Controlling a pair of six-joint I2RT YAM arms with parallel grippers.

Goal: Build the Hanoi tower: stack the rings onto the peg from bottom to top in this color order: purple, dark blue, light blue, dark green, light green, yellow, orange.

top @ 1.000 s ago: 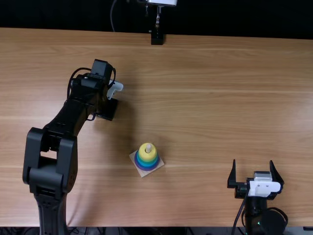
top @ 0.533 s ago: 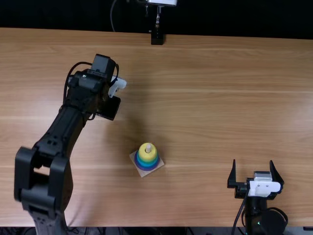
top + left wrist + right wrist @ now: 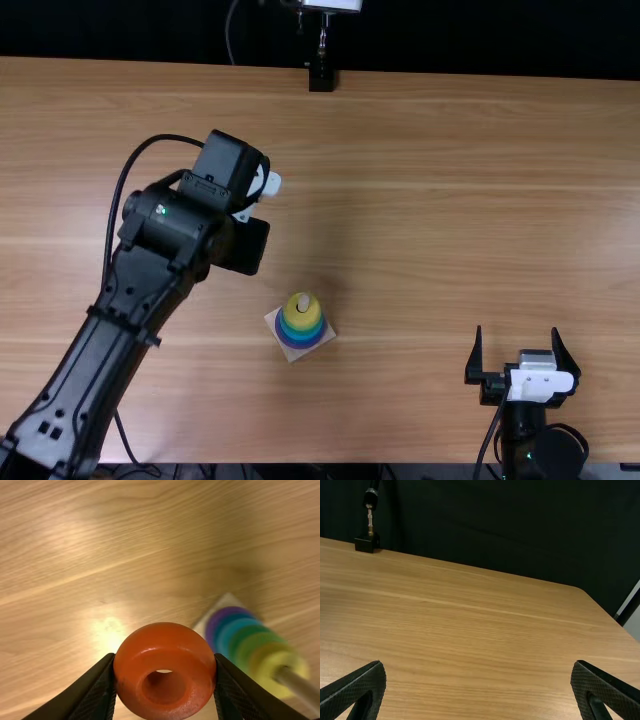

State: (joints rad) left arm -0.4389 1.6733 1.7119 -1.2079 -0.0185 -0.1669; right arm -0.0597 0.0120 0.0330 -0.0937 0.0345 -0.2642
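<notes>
2 fingers (image 3: 99, 691) of left gripper (image 3: 165, 667): pinching orange ring (image 3: 142, 652); beside the stack (image 3: 301, 329)
Left arm (image 3: 128, 292): swung nearer the peg (image 3: 303, 300); probably down to the final placing
Yellow ring (image 3: 292, 314): topmost on the peg, as before
Right gripper (image 3: 517, 332): spread wide, well apart
Green rings (image 3: 247, 642): blurred; hard to tell apart as 2 shades; partly hidden under yellow

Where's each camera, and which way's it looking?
Top view: above the near table edge, looking down; left arm and right arm show.
Left wrist view: on the left arm, looking down past fingers at orange ring and tower.
Right wrist view: on the right arm, looking across the table; two fingers show.
The first two share the tower.
</notes>
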